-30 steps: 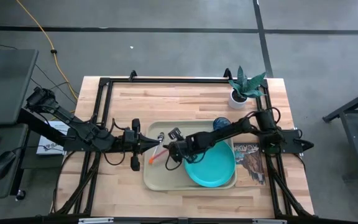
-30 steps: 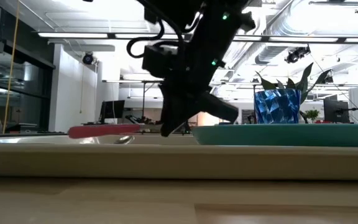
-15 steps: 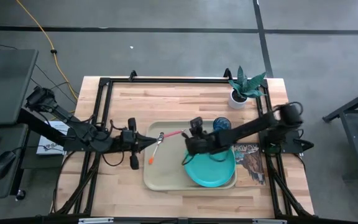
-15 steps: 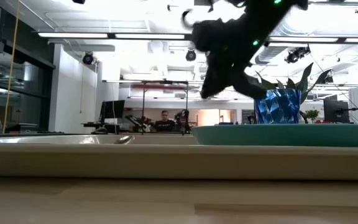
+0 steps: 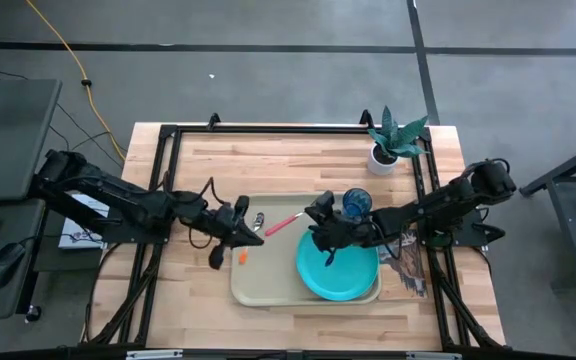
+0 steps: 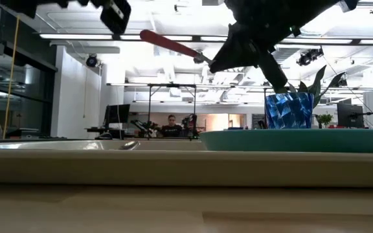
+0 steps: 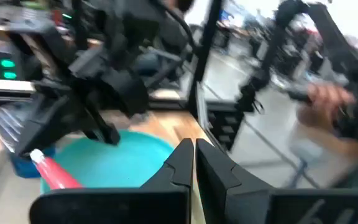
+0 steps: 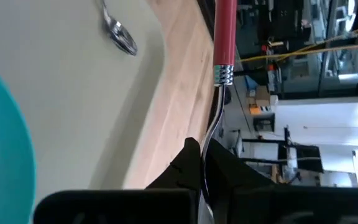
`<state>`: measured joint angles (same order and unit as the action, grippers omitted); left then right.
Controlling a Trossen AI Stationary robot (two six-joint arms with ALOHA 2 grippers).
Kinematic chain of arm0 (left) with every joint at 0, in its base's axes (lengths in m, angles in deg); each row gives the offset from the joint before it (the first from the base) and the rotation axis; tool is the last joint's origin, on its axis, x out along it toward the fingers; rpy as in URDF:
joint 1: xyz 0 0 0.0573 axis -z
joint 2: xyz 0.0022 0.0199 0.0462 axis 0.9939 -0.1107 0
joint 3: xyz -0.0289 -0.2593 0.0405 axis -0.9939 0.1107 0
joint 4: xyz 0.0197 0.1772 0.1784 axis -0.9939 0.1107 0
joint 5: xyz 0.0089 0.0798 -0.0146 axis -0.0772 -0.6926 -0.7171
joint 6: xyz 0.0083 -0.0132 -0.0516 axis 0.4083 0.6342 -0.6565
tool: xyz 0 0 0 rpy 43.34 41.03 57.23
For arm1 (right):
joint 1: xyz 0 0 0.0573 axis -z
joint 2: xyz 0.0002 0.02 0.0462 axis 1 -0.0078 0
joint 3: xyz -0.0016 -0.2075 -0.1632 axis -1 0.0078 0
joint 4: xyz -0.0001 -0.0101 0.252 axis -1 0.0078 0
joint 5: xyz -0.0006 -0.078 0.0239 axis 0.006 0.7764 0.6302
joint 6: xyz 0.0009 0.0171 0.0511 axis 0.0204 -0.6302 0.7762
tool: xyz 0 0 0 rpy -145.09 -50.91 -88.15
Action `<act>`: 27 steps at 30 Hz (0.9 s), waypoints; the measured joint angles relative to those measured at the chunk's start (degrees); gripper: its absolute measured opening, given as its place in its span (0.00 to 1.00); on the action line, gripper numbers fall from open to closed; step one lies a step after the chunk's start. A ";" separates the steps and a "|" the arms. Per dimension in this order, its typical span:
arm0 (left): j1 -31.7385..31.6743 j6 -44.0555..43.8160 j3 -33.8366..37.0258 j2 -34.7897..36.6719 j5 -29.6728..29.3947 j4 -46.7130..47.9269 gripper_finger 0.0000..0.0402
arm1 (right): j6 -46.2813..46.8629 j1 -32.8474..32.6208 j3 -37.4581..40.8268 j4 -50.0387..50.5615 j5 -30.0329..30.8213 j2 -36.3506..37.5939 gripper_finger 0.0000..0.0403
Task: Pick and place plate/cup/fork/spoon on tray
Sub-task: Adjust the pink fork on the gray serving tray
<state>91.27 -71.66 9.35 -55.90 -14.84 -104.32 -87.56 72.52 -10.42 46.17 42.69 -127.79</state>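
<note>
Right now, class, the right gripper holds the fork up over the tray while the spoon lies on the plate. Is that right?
Not quite: the spoon lies on the tray, beside the plate, as the high view shows. The right gripper does hold the fork up.

Right claw clamps the fork above the tray.
</note>
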 joint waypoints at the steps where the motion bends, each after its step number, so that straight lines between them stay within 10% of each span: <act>1: -0.52 0.96 0.58 0.18 1.71 0.33 0.00 | 0.14 -0.07 0.00 -0.08 -0.69 0.01 0.00; 14: -1.26 -14.78 1.90 0.98 -8.14 4.16 0.01 | -16.95 -2.79 -0.04 -1.49 7.92 -0.01 0.00; 27: -4.62 -36.04 1.96 -2.51 -5.08 13.37 0.28 | -18.90 -4.93 -0.13 -4.72 4.08 -0.01 0.00</act>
<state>86.65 -107.69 11.31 -58.40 -19.92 -90.95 -106.46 67.58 -10.55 41.45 46.76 -127.80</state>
